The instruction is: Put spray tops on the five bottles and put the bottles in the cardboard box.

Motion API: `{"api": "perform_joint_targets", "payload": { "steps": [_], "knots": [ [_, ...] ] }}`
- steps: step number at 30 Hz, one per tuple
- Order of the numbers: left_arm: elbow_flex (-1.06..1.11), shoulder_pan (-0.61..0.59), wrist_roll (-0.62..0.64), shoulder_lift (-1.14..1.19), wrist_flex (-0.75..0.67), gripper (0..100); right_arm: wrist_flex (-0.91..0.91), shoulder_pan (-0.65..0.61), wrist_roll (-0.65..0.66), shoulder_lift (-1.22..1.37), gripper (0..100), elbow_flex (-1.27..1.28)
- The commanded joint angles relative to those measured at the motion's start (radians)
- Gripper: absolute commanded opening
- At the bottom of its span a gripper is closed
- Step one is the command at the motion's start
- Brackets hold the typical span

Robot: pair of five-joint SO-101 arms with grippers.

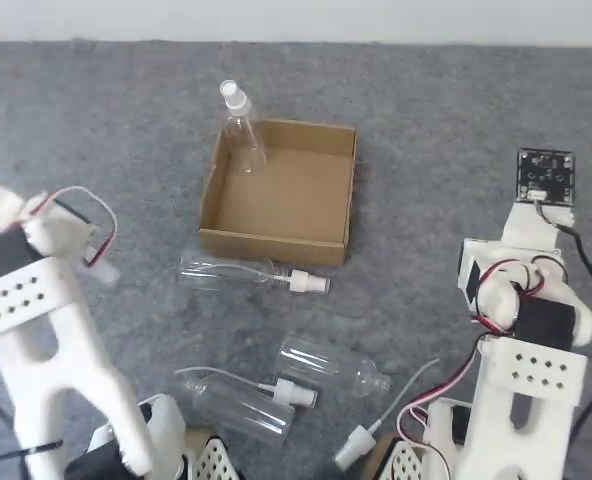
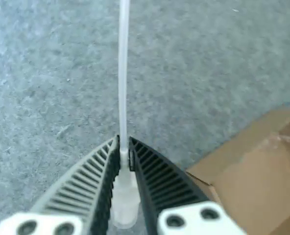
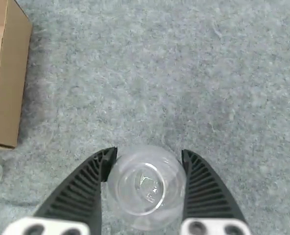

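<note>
Clear plastic bottle (image 3: 146, 188), clasped between right gripper (image 3: 147, 154) jaws; spray top (image 2: 123, 196) pinched by left gripper (image 2: 124, 142), dip tube (image 2: 123, 73) leading. At twelve o'clock of table (image 1: 456, 120): cardboard box (image 1: 271, 245). Tube to be centred on bottle mouth before lowering.

Right tool (image 3: 148, 153) seems to clasp a clear bottle (image 3: 146, 188)

From where I stand, the bench (image 1: 446, 110) is covered right across in a grey, fuzzy carpet-like mat (image 3: 184, 73), mottled with paler flecks and stray fibres. Beyond its far edge runs a plain pale strip (image 1: 296, 20), wall or backboard, I cannot tell which
</note>
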Motion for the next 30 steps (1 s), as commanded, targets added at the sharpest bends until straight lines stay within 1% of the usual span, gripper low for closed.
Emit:
{"api": "perform_joint_targets", "payload": {
  "steps": [1, 7, 10, 14, 18, 23, 27, 30],
  "knots": [
    [0.127, -0.052, 0.037, -0.04, -0.19, 1, -0.062, -0.005, 0.003, -0.03, 8.2, 0.026],
    [0.263, -0.107, 0.032, -0.04, -0.35, 1, -0.065, -0.005, 0.003, -0.03, 8.3, 0.043],
    [0.303, -0.126, 0.029, -0.04, -0.388, 1, -0.062, -0.005, 0.003, -0.03, 8.1, 0.044],
    [0.315, -0.158, -0.021, -0.04, -0.385, 1, -0.056, -0.005, 0.003, -0.03, 8.1, 0.044],
    [0.317, -0.184, -0.023, -0.04, -0.382, 1, -0.056, -0.005, 0.003, -0.027, 8.0, 0.044],
    [0.309, -0.183, -0.023, -0.041, -0.336, 1, -0.065, -0.005, 0.003, -0.03, 8.2, 0.071],
    [0.309, -0.18, -0.025, -0.041, -0.336, 2, -0.117, -0.01, 0.006, -0.03, 8.4, 0.124],
    [0.312, -0.176, -0.025, -0.041, -0.334, 6, -0.136, -0.008, 0.006, -0.03, 8.4, 0.143]
  ]
}}
